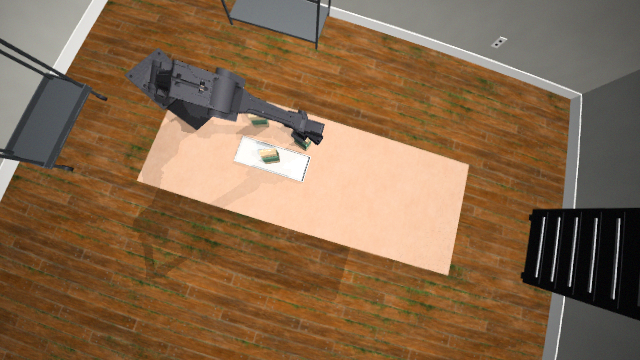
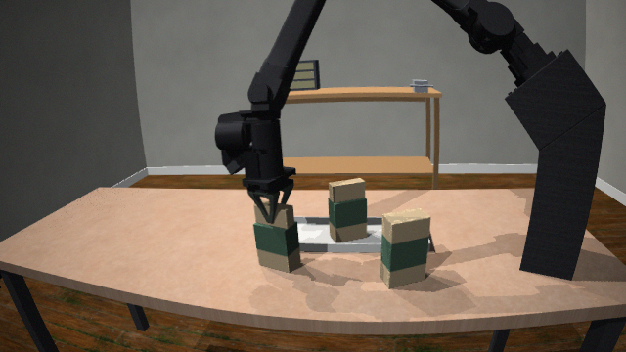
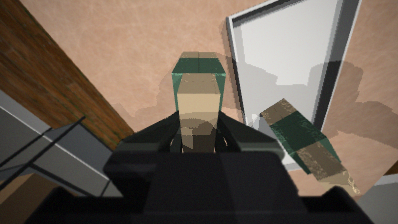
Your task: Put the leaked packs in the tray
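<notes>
Three coffee packs, tan with a green band, stand upright on the table (image 1: 375, 200) (image 2: 147, 235). My gripper (image 2: 271, 215) (image 3: 198, 112) (image 1: 307, 139) comes straight down on the left pack (image 2: 277, 240) (image 3: 200, 92) (image 1: 302, 144) and is shut on its tan top, which looks pinched narrow between the fingers. This pack stands on the table just beside the white tray (image 2: 313, 234) (image 3: 290, 45) (image 1: 290, 166). A second pack (image 2: 347, 210) (image 3: 302, 142) (image 1: 269, 155) stands inside the tray. The third pack (image 2: 405, 246) (image 1: 259, 121) stands on the table nearer the arm's base.
The arm's dark base column (image 2: 558, 186) stands at the table's right side. A wooden shelf unit (image 2: 362, 93) stands behind the table. Grey carts (image 1: 45, 120) and a black rack (image 1: 585, 255) stand on the floor around it.
</notes>
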